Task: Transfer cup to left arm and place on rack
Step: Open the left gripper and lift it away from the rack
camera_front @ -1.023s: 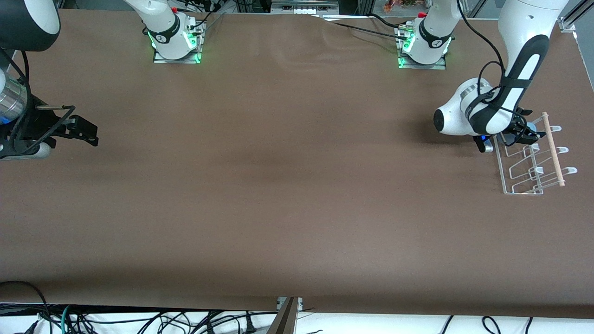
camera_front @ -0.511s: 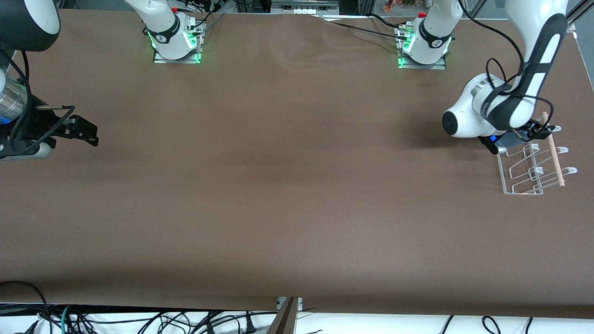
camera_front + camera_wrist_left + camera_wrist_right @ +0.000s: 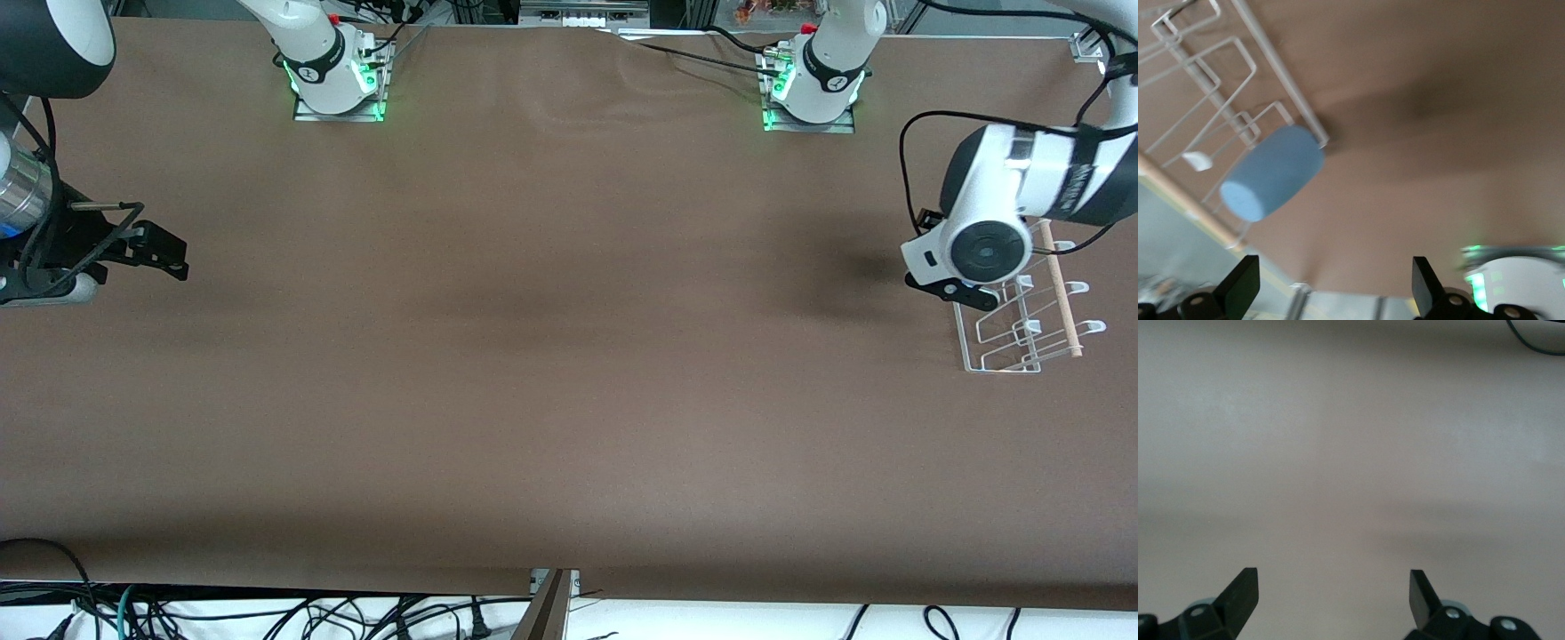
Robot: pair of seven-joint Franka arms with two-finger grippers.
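Note:
The light-blue cup (image 3: 1271, 173) rests on a looped peg of the rack (image 3: 1218, 73), mouth toward the rack's base, with no gripper on it. My left gripper (image 3: 1335, 280) is open and empty, apart from the cup and up over the rack's end. In the front view the left arm's white wrist (image 3: 982, 240) hangs over the rack (image 3: 1022, 324) and hides the cup. My right gripper (image 3: 164, 253) is open and empty over bare table at the right arm's end and waits there; it also shows in the right wrist view (image 3: 1331, 587).
A pale wooden dowel (image 3: 1062, 293) runs along the rack's top. The brown table cover (image 3: 551, 356) spreads wide between the arms. The two bases (image 3: 333, 80) (image 3: 813, 89) stand along the table edge farthest from the front camera. Cables lie below the near edge.
The left arm's wrist has risen and swung round above the rack, drawing its gripper off the cup. The right arm has not moved.

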